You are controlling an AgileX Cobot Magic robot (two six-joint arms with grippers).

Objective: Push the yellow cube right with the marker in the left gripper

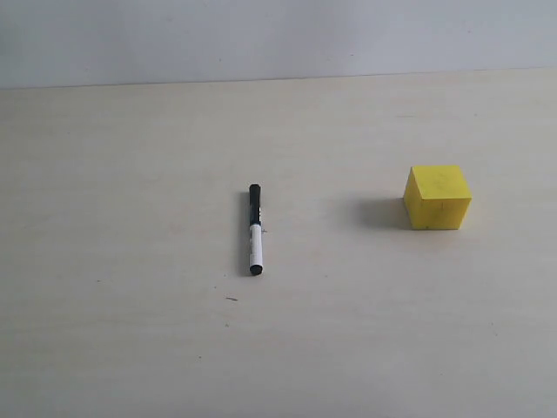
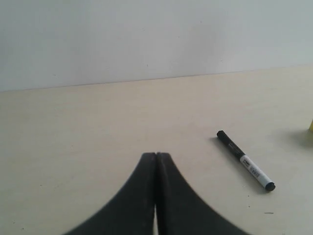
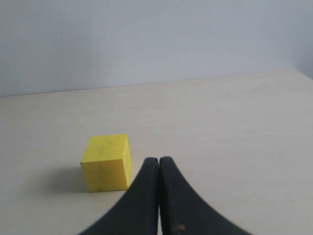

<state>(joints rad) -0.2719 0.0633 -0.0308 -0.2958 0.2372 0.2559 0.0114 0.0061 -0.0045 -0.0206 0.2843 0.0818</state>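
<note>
The marker lies flat on the pale table, black cap pointing away, white barrel nearer; nothing holds it. It also shows in the left wrist view as the marker, off to one side of my left gripper, whose black fingers are shut together on nothing. The yellow cube stands on the table to the right of the marker, well apart from it. In the right wrist view the yellow cube sits just beside my right gripper, which is shut and empty. Neither gripper appears in the exterior view.
The pale wooden table runs back to a plain grey-white wall. A tiny dark speck lies near the marker's end. A sliver of the cube shows at the left wrist view's edge.
</note>
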